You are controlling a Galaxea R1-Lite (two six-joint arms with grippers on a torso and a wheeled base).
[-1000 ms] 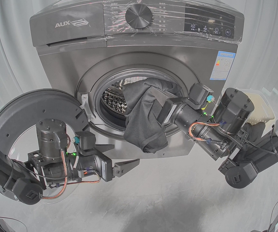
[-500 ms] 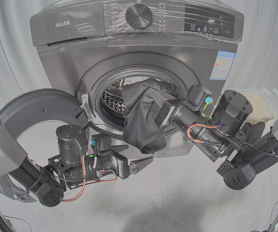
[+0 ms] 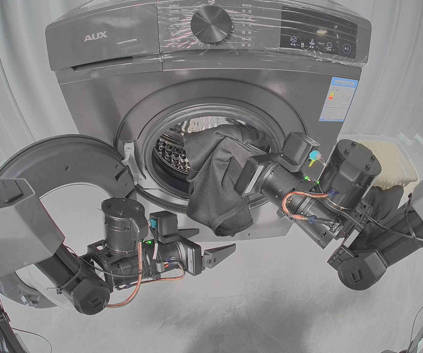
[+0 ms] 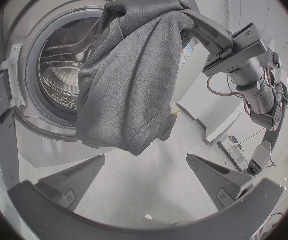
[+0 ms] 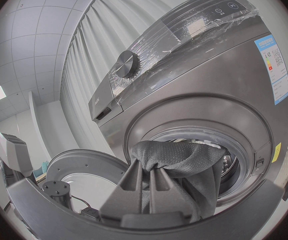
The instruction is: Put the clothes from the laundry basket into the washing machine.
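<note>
1. Over the last second the left arm has swung from the lower left of the head view toward the centre. This brings the left claw (image 3: 216, 239) close under the hanging cloth. The right arm has edged slightly leftward at the door ring.
2. The dark grey mesh garment (image 3: 216, 187) sits mid-frame at the mouth of the silver front-loading washing machine (image 3: 123, 89). Its bunched top is at the drum opening (image 3: 169, 155), and its long axis runs downward. The lower half hangs outside, over the lip.
3. The loose hem lies just above and beyond the left claw, so the left arm is the nearer one to that end.
4. The right claw (image 5: 147, 170) is clenched on the garment's top fold, jaws nearly together with cloth between them.
5. The left claw is released, its jaws spread wide and touching nothing.
6. Judged from this, the hanging half still has to be lifted past the lip.
7. The white perforated plastic laundry basket (image 3: 397, 163) stands at the right edge, behind the right arm.
</note>
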